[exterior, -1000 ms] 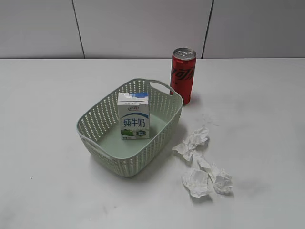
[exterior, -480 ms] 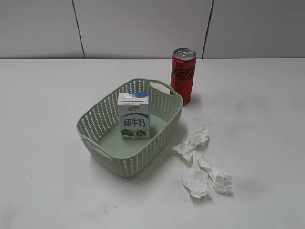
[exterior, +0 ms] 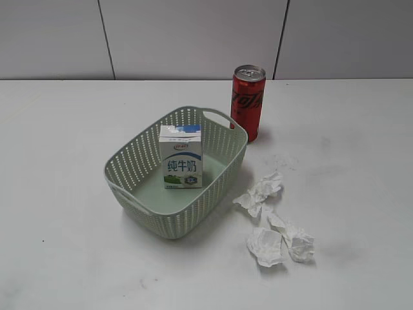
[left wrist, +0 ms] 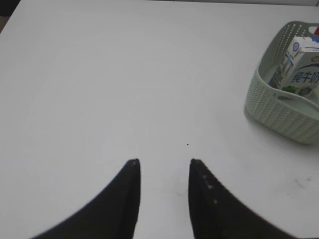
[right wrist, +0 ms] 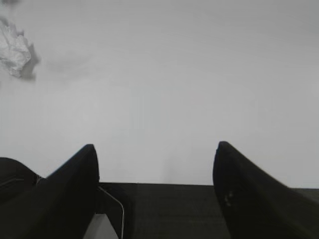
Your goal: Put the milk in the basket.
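Now, in the exterior view, the milk (exterior: 181, 157) stands upright inside the basket (exterior: 139, 155), toward its far end, printed face to the camera. The basket sits on the white bench (exterior: 58, 194), a little left of centre. A red can (exterior: 248, 102) stands upright just beyond the basket's far right corner, very close to its rim; contact cannot be told. To the right of the basket lie crumpled tissues: one wad (exterior: 259, 192) just beside its near right side, two more (exterior: 280, 243) nearer the camera. Neither arm shows in this view, and nothing hangs over the basket.

From the left wrist, the left gripper (left wrist: 162, 162) is over bare bench, its dark fingers (left wrist: 130, 172) parted with a clear gap and nothing between them. The basket (left wrist: 271, 107) lies far to the right, well apart, with the milk (left wrist: 304, 67) inside it.

From the right wrist, the right gripper (right wrist: 155, 147) has its fingers (right wrist: 85, 159) spread wide and empty over bare bench. A tissue wad (right wrist: 14, 51) lies at the far left.
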You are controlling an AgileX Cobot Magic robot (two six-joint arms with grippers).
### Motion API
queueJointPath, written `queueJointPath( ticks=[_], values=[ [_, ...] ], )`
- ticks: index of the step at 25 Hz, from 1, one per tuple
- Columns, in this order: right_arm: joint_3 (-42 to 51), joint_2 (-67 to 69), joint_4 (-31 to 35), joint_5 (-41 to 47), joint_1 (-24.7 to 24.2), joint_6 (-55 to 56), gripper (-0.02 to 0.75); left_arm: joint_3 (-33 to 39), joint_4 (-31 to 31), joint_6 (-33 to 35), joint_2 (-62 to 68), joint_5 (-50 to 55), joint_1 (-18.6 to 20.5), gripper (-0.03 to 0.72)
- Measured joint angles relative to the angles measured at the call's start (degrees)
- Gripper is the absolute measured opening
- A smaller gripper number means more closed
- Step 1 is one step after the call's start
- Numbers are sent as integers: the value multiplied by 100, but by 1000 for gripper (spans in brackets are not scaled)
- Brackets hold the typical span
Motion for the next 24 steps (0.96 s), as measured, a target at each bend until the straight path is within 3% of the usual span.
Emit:
queueJointPath(
  ticks=[24],
  values=[
    [66, -2282, 0, -114, 0, 137, 572, 0, 0, 0, 0, 0, 0, 237]
  ],
)
